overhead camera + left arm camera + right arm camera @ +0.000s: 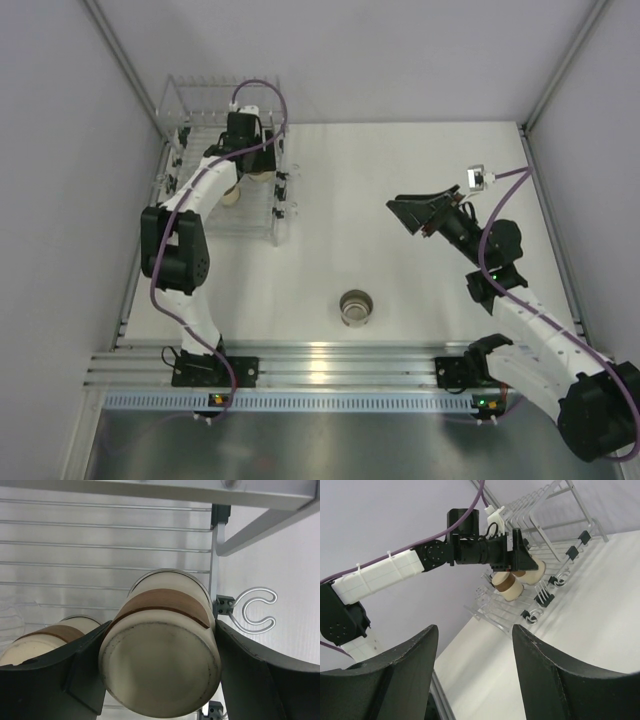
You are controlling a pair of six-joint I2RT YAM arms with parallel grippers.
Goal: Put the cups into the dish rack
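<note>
Cups in view numbered three. One brown-banded cream cup (160,650) was clamped between the left fingers (250,680), at the single dish rack (200,100) on the far left. A second banded cup (45,642) lay in the rack beside it, to its left. A third cup (355,307), shiny inside, stood upright on the counter (400,160), near centre. The right fingers (395,680) hung apart, holding nothing.
</note>
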